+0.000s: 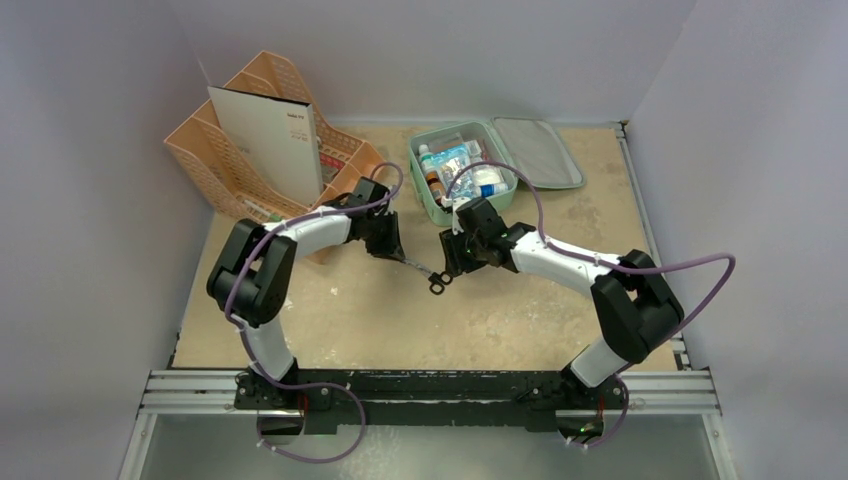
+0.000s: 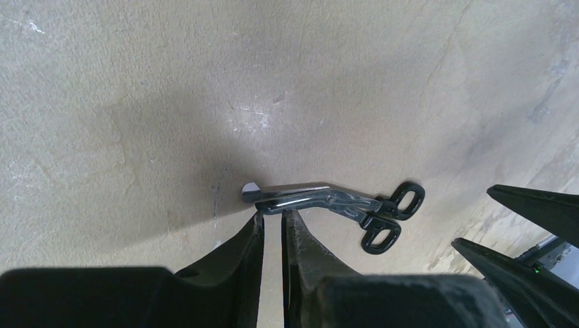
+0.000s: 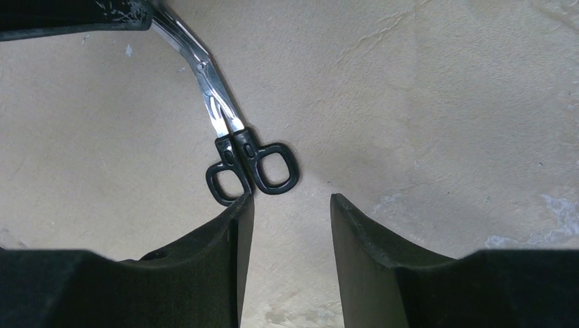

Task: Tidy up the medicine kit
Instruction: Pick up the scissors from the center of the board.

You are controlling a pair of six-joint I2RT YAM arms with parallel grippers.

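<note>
The mint-green medicine kit [image 1: 424, 201] lies open at the back with bottles and packets inside, its grey-lined lid [image 1: 536, 151] folded out to the right. Black-handled bandage scissors [image 1: 432, 279] [image 2: 341, 202] [image 3: 225, 133] lie on the table between the arms. My left gripper [image 1: 396, 250] [image 2: 273, 213] stands with its jaws a narrow slit apart; both tips touch the blade, which runs across them, not between them. My right gripper [image 1: 456, 263] [image 3: 290, 198] is open just behind the handle loops, and its left fingertip [image 3: 240, 205] overlaps one loop.
A peach plastic organizer [image 1: 205, 158] stands at the back left with a white board [image 1: 268, 140] leaning in it, close behind my left arm. Grey walls enclose the table on three sides. The kit sits right behind my right wrist.
</note>
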